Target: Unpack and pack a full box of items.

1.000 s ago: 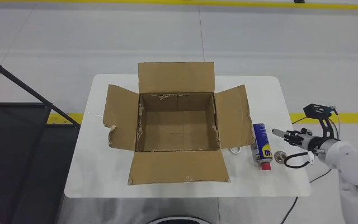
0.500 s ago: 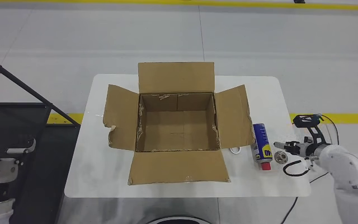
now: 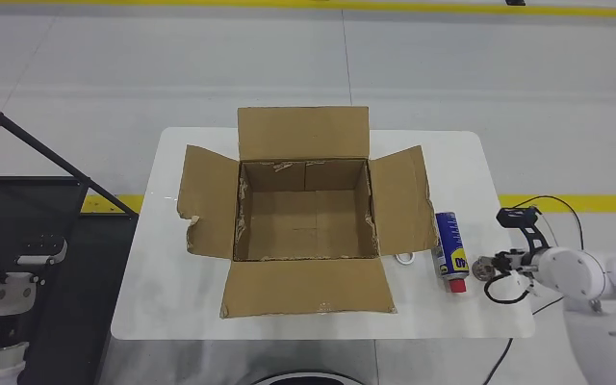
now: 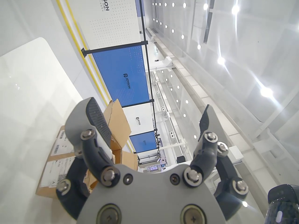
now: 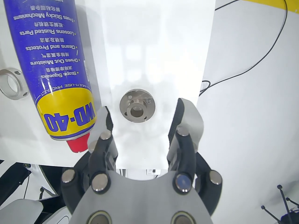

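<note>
An open cardboard box (image 3: 303, 223) stands in the middle of the white table (image 3: 318, 322), with nothing visible inside and all flaps folded out. Right of it lies a blue and yellow spray can (image 3: 449, 251) (image 5: 51, 64) with a red cap. A round metal flange (image 3: 481, 269) (image 5: 137, 109) rests beside the cap. My right gripper (image 3: 500, 269) (image 5: 144, 112) is open just right of the flange, its fingertips flanking it without holding it. My left gripper (image 4: 149, 108) is open and holds nothing; it points upward beside the table, the box (image 4: 116, 127) behind it.
A metal ring (image 5: 11, 83) lies on the far side of the can, near the box's right flap (image 3: 404, 197). A black frame (image 3: 48, 279) stands left of the table. A black cable (image 5: 268, 54) runs over the floor past the table's right edge.
My right gripper has shifted toward the table's front until level with the flange. My left arm has come into the top view at the left edge.
</note>
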Controlling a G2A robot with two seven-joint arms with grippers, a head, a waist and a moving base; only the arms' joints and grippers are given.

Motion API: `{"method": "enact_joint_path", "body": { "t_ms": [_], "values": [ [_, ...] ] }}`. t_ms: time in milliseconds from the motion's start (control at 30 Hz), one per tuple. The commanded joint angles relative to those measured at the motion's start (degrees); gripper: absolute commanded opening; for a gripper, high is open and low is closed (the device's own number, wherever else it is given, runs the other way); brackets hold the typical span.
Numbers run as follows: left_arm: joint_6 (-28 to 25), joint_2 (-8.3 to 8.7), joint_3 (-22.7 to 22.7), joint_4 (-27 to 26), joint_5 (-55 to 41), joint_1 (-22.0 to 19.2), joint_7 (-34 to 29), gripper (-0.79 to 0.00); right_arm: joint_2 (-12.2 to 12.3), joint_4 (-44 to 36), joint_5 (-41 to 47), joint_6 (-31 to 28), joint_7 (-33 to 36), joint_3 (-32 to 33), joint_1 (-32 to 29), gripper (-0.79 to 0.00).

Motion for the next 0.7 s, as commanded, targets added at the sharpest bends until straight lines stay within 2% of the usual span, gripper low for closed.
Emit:
{"method": "enact_joint_path", "body": {
  "t_ms": [0, 67, 200, 300, 500, 667],
  "values": [
    [0.0, 0.00, 0.0, 0.0, 0.0, 0.0, 0.0, 0.000, 0.0, 0.8, 0.3, 0.1, 0.3, -0.5, 0.6, -0.409],
    [0.0, 0.00, 0.0, 0.0, 0.0, 0.0, 0.0, 0.000, 0.0, 1.7, 0.2, 0.1, 0.7, -1.0, 1.2, -0.385],
    [0.0, 0.00, 0.0, 0.0, 0.0, 0.0, 0.0, 0.000, 0.0, 3.5, 0.5, -0.1, 1.5, -2.2, 2.3, -0.391],
    [0.0, 0.00, 0.0, 0.0, 0.0, 0.0, 0.0, 0.000, 0.0, 4.6, 0.6, 0.0, 1.8, -3.0, 3.2, -0.354],
    [0.0, 0.00, 0.0, 0.0, 0.0, 0.0, 0.0, 0.000, 0.0, 5.9, 0.6, -0.4, 2.3, -4.7, 4.3, -0.397],
    [0.0, 0.00, 0.0, 0.0, 0.0, 0.0, 0.0, 0.000, 0.0, 6.7, 0.9, -0.6, 2.4, -5.5, 4.8, -0.474]
  ]
}}
